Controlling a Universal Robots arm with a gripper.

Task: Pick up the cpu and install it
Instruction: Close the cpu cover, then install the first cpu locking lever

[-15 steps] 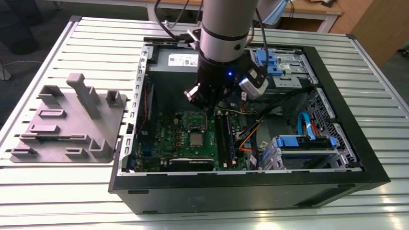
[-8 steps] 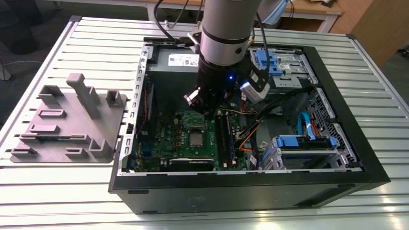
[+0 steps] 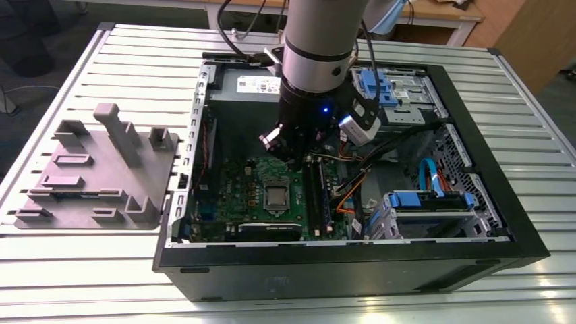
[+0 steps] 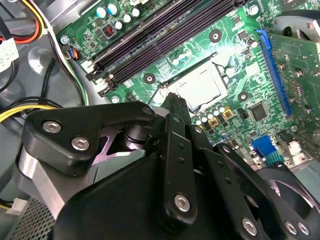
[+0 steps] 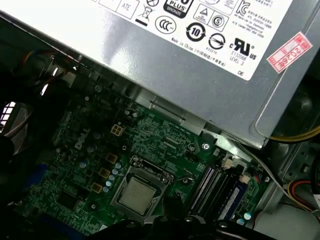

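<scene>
The cpu (image 5: 137,194) already lies inside the metal-framed socket (image 5: 141,187) of the green motherboard (image 3: 261,196), in the open computer case (image 3: 504,223). The gripper (image 4: 176,107) hangs just above that socket, beside the black memory slots (image 4: 165,32); its fingers look drawn together with nothing between them. I'd judge the careful part is checking that the chip lies flat and square against the socket frame, without pressing on it. The grey power supply (image 5: 200,60) sits close beside the board.
</scene>
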